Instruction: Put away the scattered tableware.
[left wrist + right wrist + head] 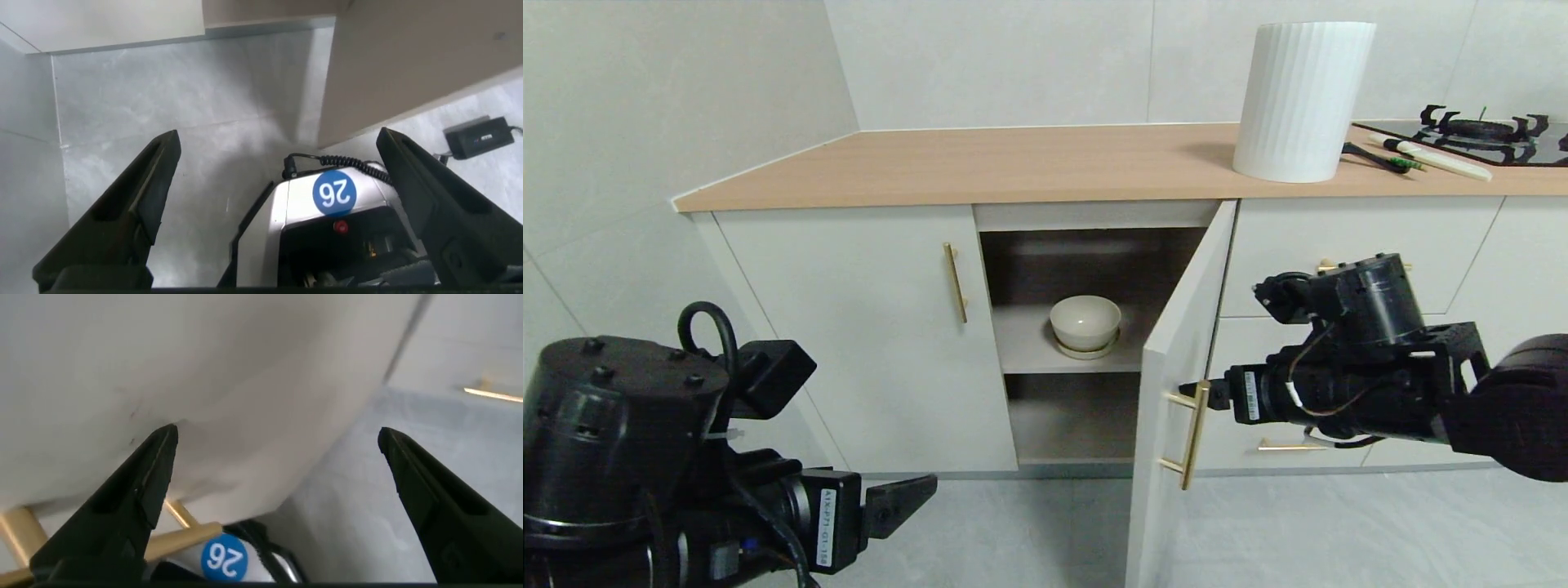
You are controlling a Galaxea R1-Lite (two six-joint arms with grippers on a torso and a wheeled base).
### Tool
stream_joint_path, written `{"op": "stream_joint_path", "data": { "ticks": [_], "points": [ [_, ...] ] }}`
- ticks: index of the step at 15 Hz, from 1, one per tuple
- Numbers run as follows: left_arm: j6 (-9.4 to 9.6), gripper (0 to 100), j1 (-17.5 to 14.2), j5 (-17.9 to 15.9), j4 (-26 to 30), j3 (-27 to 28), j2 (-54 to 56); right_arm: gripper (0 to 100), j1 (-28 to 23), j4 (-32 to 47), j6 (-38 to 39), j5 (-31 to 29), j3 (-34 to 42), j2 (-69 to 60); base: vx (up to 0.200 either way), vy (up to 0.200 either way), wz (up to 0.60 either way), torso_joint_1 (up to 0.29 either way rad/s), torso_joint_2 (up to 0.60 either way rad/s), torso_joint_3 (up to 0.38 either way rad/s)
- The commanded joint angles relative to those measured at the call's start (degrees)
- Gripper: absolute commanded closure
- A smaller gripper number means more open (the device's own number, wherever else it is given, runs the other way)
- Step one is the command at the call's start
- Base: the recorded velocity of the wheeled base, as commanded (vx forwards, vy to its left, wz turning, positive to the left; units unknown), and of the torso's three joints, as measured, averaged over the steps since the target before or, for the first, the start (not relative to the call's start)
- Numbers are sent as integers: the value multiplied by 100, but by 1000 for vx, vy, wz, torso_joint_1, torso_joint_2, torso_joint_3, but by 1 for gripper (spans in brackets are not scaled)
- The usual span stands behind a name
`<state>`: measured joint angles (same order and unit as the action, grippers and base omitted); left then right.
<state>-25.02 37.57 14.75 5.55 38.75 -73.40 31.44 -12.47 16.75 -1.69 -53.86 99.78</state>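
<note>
Open cabinet (1094, 217) w/ bowl (1085, 322) on saucer (1086, 353), mid shelf (1027, 343); L claw (278, 139) wide, R claw (276, 434) wide by door handle (1194, 433)

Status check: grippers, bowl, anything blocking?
Left gripper open, empty, low. Right gripper open at door handle. Bowl on cabinet shelf, door open. No obstruction seen.

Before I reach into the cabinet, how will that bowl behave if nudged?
The cream bowl looks like glazed ceramic, so it is probably rigid, slippery and breakable. It sits on what looks like a small plate, so a push may slide both or rock it.
</note>
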Motion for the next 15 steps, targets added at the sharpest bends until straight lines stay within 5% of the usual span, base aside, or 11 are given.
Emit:
{"op": "stream_joint_path", "data": {
  "ticks": [1, 9, 15],
  "points": [
    [-3, 0, -22, 2, -10, 9, 10, 0, 117, 96, 4, 2, -494, 525, 0, 0, 0, 0, 0, 0],
    [41, 0, -48, 10, -10, 9, -34, 0, 64, -590, 241, -59, -731, 1219, 0, 0, 0, 0, 0, 0],
    [85, 0, -57, 10, -10, 1, -43, 0, 64, -599, 399, -77, -784, 1342, 167, 0, 0, 1, 0, 0]
  ]
}}
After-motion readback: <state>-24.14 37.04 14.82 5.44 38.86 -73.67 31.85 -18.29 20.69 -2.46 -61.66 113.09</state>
